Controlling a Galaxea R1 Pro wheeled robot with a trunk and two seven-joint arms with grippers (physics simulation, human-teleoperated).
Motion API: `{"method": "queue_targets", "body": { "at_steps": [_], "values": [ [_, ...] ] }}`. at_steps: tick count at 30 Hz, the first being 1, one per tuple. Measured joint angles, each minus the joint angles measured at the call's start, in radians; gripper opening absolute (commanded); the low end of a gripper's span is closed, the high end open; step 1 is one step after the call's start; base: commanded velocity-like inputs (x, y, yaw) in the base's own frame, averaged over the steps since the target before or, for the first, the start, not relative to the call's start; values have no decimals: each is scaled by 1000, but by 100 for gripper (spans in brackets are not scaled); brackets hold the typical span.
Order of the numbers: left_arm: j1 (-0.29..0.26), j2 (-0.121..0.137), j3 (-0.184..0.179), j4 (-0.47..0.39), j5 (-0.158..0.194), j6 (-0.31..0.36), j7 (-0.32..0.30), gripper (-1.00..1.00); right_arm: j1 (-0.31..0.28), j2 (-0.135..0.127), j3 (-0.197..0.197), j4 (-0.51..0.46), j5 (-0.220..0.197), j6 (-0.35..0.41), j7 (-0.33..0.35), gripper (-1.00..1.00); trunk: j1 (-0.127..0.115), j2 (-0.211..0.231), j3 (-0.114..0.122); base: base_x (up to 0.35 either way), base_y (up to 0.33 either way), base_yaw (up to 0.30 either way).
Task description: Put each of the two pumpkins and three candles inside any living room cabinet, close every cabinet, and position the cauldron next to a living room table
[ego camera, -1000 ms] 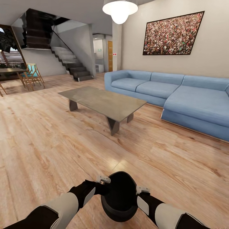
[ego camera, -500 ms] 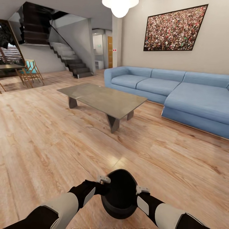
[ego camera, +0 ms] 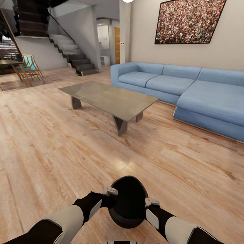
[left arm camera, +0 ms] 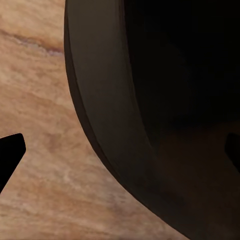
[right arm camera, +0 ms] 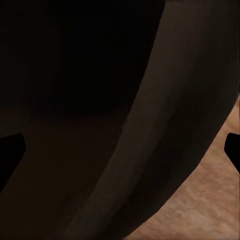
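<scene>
A wide stretch of bare wooden floor [ego camera: 61, 152] lies open between the robot and the coffee table [ego camera: 112, 100], with nothing standing on it. The table's flat top is bare, and room runs along its near long side and around its near corner. Behind it, a narrower lane separates the table from the blue sofa [ego camera: 189, 91], whose long section blocks the way on the right. To the far left, chairs [ego camera: 28, 67] and a staircase [ego camera: 73, 57] close off that side. Close in, the black pot [ego camera: 128, 202] sits between the two arms, its wall crowding both wrist views; floor shows just beside it.
</scene>
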Motion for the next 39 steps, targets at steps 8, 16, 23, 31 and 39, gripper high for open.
{"method": "queue_targets", "body": {
  "at_steps": [8,16,23,31,39],
  "values": [
    [0,0,0,0,0,0,0,100,0,1,1,0,2,0,0,100,0,0,0,0,0,0],
    [0,0,0,0,0,0,0,100,0,2,1,0,1,0,0,-100,0,0,0,0,0,0],
    [0,0,0,0,0,-1,1,100,0,1,7,1,11,0,-3,-100,0,0,0,0,0,0],
    [0,0,0,0,0,-1,3,100,0,1,1,2,17,-1,-5,-100,0,0,0,0,0,0],
    [0,0,-4,0,-9,-1,6,100,0,1,3,2,9,-1,-3,-100,0,0,0,0,0,0]
  ]
}}
